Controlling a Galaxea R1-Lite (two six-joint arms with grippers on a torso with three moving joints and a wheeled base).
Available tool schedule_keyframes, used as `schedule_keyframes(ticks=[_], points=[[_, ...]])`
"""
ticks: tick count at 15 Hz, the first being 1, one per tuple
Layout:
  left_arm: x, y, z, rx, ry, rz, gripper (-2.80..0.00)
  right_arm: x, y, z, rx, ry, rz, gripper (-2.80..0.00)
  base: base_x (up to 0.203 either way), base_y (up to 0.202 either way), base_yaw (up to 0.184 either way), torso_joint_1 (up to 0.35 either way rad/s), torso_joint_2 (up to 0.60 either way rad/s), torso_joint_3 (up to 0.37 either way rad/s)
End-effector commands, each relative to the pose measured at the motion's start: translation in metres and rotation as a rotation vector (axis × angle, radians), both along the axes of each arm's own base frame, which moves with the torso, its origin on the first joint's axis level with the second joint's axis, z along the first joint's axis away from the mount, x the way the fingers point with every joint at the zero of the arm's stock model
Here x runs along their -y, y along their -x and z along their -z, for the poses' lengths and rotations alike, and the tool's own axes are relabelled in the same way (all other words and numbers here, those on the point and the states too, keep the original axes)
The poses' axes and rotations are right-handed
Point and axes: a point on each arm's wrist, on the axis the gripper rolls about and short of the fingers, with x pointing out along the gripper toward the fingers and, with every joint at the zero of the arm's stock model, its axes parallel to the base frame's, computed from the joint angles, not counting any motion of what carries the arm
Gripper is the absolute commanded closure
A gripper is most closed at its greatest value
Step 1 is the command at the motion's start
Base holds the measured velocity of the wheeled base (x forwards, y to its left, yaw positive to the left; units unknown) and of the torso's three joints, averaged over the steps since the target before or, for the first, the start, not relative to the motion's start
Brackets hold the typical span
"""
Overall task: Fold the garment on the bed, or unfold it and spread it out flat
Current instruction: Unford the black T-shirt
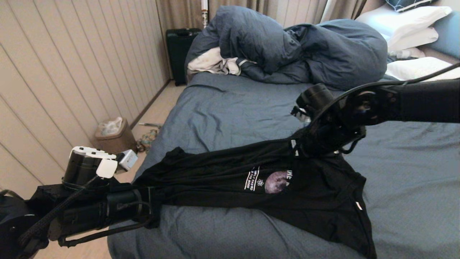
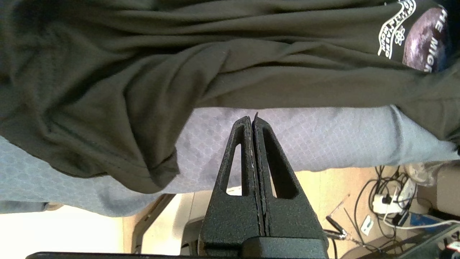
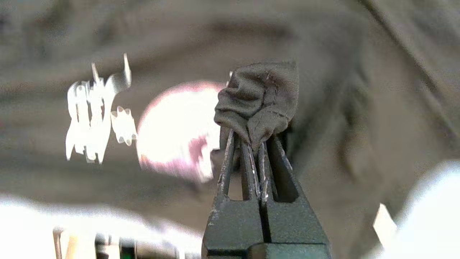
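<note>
The black T-shirt (image 1: 251,187) lies stretched across the near part of the bed (image 1: 233,108), with its moon print (image 1: 276,181) and white lettering facing up. My right gripper (image 1: 305,145) holds the shirt's far edge lifted. In the right wrist view it (image 3: 257,140) is shut on a bunched fold of the fabric (image 3: 258,97). My left gripper (image 1: 152,205) is at the bed's near left edge by the shirt's left end. In the left wrist view its fingers (image 2: 252,120) are shut with nothing between them, and the shirt (image 2: 143,72) hangs just beyond them over the sheet (image 2: 323,136).
A bulky dark-blue duvet (image 1: 287,46) and a white cloth (image 1: 212,63) are heaped at the far end, with white pillows (image 1: 406,21) at the far right. A bin (image 1: 113,135) and a black suitcase (image 1: 179,50) stand on the floor to the left. Cables (image 2: 391,201) lie below the bed's edge.
</note>
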Motion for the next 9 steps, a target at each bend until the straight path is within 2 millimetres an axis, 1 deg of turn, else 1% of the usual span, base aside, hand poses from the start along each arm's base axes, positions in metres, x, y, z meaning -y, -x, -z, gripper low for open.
schedule_keyframes(ticks=[1,6,8,9], points=[[-0.001,0.001,-0.001,0.005,0.006,-0.001,0.0,0.014,0.046,-0.036,0.064,-0.027,-0.007,0.0,0.0,0.0,0.0,0.0,0.0,0.0],[-0.002,0.004,-0.005,0.019,0.013,-0.001,0.0,0.04,0.173,-0.053,0.06,-0.055,-0.107,0.0,0.0,0.0,0.0,0.0,0.0,0.0],[-0.002,0.004,-0.005,0.019,0.013,-0.001,0.0,0.05,0.218,-0.05,0.022,-0.059,-0.172,0.0,0.0,0.0,0.0,0.0,0.0,0.0],[-0.002,0.004,-0.005,0.018,0.013,-0.003,0.0,0.056,0.236,-0.044,-0.015,-0.046,-0.207,0.0,0.0,0.0,0.0,0.0,0.0,0.0]])
